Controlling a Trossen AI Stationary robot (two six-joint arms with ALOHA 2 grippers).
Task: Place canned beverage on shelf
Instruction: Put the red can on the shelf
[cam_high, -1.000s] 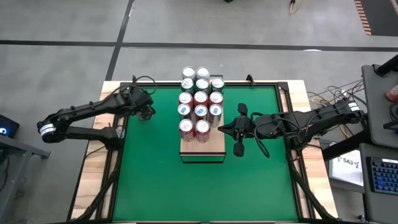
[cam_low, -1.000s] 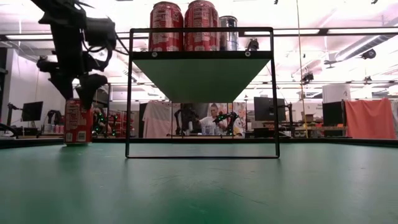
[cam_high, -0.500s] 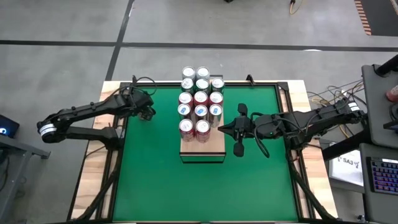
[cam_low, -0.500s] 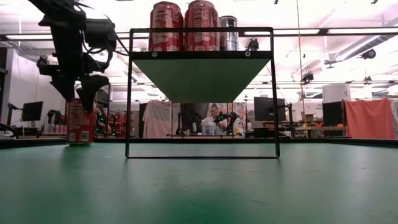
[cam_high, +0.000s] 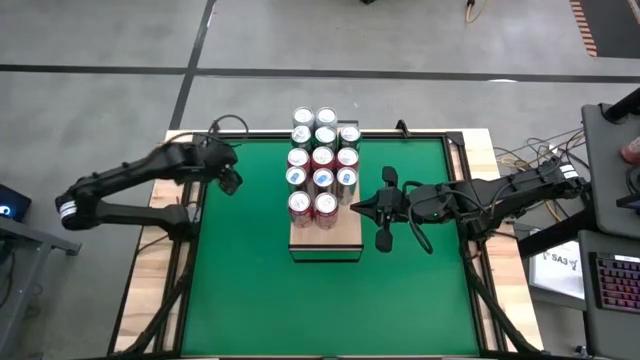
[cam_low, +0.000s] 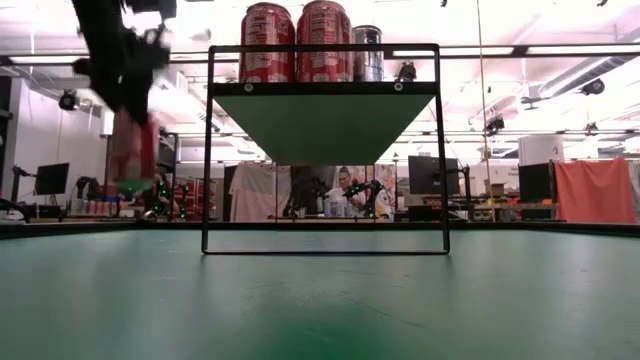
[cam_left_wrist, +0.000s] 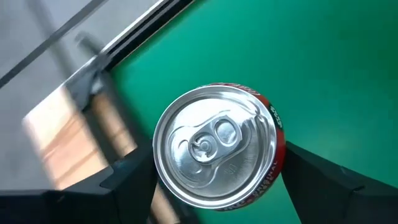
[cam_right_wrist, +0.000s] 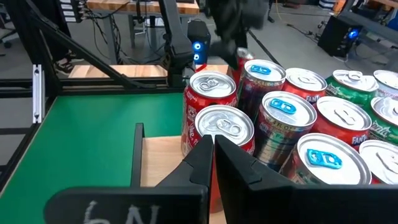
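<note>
We can read little writing here: in the right wrist view red cans among those on the shelf (cam_high: 338, 238) carry the word "Fanta" along their sides, and a pale scrawl on the dark body at the bottom of that view looks like "6N", though we cannot be sure of it. The red can (cam_left_wrist: 219, 146) in the left gripper (cam_high: 231, 179) has white lettering along its rim edge, too curved and small for us to read; its silver top with the pull tab faces the wrist camera. We see the left gripper's fingers (cam_left_wrist: 134, 183) set wide and pressed against both sides of this can, holding it. In the low view the can (cam_low: 133, 150) hangs blurred and clear of the green table surface (cam_low: 320, 300), left of the shelf's dark frame and below its board. From above, the left arm reaches in from the table's left edge, its elbow bent outward, the gripper near the far left corner of the green mat, well apart from the shelf. The right arm stretches in from the right, its gripper (cam_high: 384, 215) just beside the shelf's right edge with the fingers pinched together on nothing. The cans crowd the far part of the shelf, leaving bare wood at the near end.
</note>
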